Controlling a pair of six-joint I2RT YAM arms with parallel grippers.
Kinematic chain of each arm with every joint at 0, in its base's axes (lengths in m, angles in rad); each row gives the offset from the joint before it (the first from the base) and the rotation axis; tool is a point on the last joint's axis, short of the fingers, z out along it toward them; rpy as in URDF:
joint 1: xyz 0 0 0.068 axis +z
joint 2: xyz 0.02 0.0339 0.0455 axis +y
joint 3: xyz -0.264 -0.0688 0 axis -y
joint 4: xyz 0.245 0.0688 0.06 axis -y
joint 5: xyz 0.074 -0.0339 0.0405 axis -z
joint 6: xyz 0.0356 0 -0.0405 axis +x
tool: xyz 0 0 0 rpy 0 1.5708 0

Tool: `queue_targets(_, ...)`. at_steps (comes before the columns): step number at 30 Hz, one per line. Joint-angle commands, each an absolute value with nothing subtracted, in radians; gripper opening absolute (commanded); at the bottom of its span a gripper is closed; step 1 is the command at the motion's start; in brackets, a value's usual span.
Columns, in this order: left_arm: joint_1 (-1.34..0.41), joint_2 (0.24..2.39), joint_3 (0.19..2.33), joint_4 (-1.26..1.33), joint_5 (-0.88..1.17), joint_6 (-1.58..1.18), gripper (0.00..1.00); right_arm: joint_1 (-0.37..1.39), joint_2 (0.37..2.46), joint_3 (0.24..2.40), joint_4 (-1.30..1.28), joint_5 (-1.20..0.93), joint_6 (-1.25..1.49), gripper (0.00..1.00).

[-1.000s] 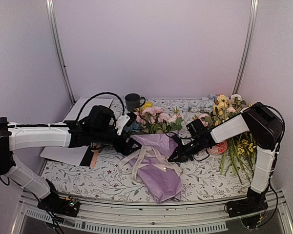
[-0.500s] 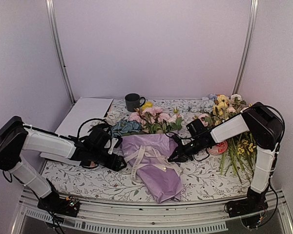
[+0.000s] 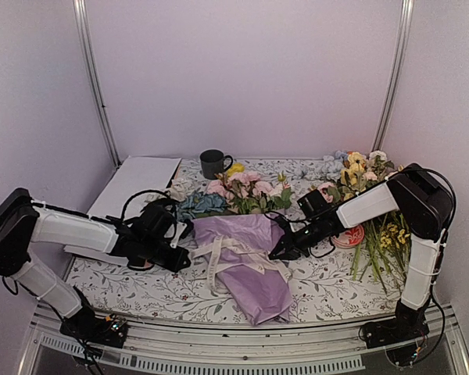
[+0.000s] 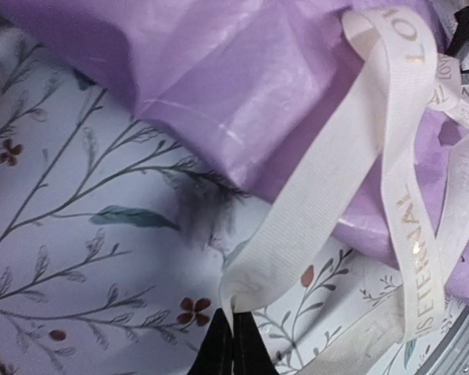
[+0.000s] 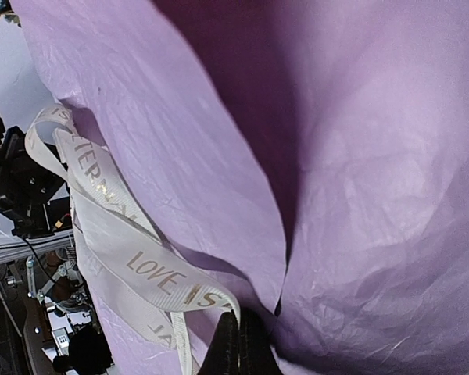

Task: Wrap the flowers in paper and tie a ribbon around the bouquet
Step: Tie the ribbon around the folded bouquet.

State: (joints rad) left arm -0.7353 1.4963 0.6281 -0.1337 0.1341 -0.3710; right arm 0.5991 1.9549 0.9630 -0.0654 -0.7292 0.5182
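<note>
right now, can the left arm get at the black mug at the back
Probably, but not freely: the left gripper is shut on the cream ribbon, so it must let go first. The black mug stands uncovered, left of the flowers.

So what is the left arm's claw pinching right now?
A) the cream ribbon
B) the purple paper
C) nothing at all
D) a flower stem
A: in the left wrist view the left gripper has its tips closed on a fold of the cream ribbon, just clear of the lilac paper.

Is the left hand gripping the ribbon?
Yes, the left hand has its fingertips shut on a fold of the ribbon.
</note>
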Motion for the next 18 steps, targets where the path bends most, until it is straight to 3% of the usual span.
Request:
queue_targets(1,-0.647,1.342,0.609,-0.310,-0.013,-0.359,0.00,0.550,1.986,0.957,-0.130,-0.634,0.495,0.00)
queue_targets(10,-0.485,0.954,0.685,-0.446,-0.163,-0.365,0.00,0.512,2.028,0.923,-0.117,-0.651,0.467,0.00)
queue_targets(18,-0.491,0.961,0.805,-0.502,-0.008,-0.198,0.00,0.513,2.021,0.917,-0.093,-0.681,0.485,0.00)
